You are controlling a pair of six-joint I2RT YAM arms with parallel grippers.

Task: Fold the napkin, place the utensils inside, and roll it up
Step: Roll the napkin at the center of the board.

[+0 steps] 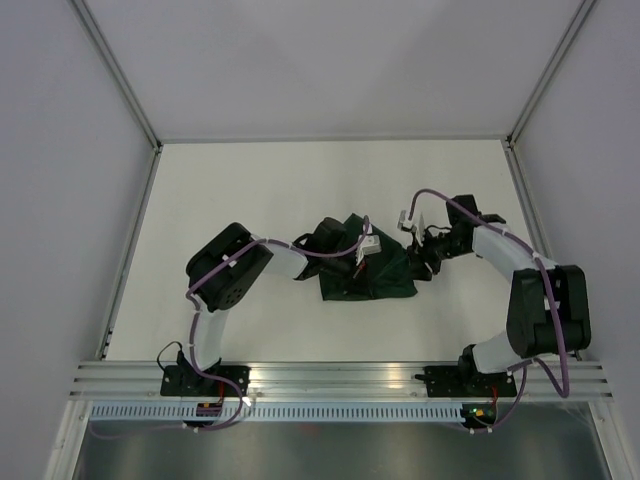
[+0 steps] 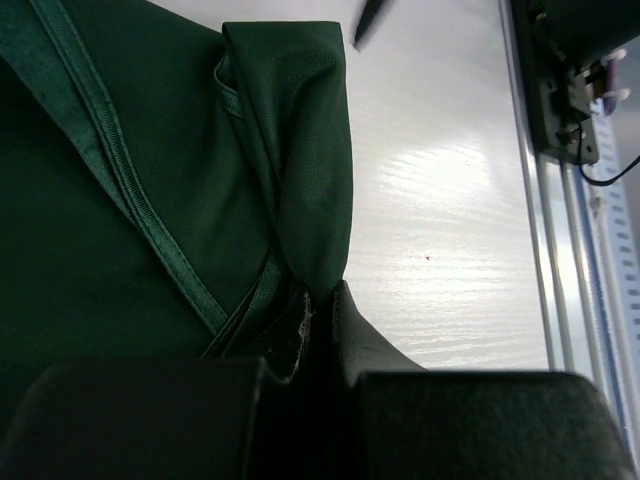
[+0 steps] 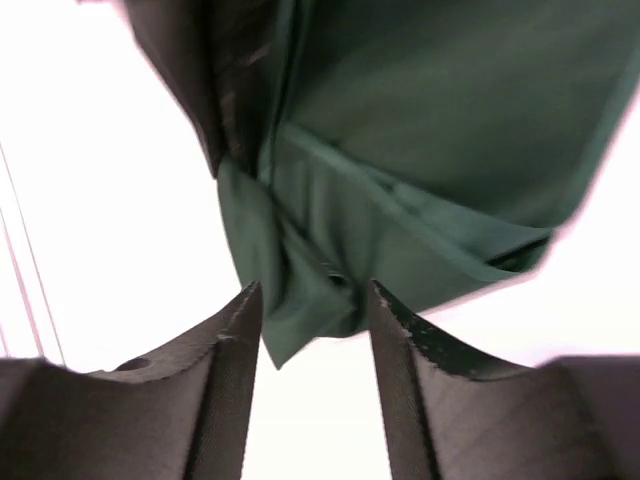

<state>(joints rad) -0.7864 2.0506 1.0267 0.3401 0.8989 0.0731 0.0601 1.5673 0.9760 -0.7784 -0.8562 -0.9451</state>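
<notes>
You have the white table [image 1: 250, 190] spread under everything, and the napkin [image 1: 375, 275] lies bunched and partly folded on it, a dark green heap with its hemmed edges crossing; take the napkin as your mark for all the rest; the metal rail [image 1: 330, 378] that carries both bases runs well to the near side of the napkin; your left arm [image 1: 235, 270] comes in from the napkin's left and bends over its left half, while your right arm [image 1: 545, 300] curls round from the napkin's right and ends just at its right edge; the left gripper [image 2: 322, 300] sits on the napkin itself, its fingers [image 2: 355, 345] clenched together on a raised fold of the cloth, which runs off from the pinch in a narrow ridge; the right gripper [image 3: 312, 300] is at the napkin's right-hand corner with its jaws released and standing apart, and a pointed corner of the napkin lies in the gap between them; you cannot tell from the wrist view whether that corner brushes either side, though neither presses it; in the left wrist view a slim dark sliver [image 2: 368, 22] shows above the table just past the napkin's far fold, and it is the tip of the right gripper's finger
</notes>
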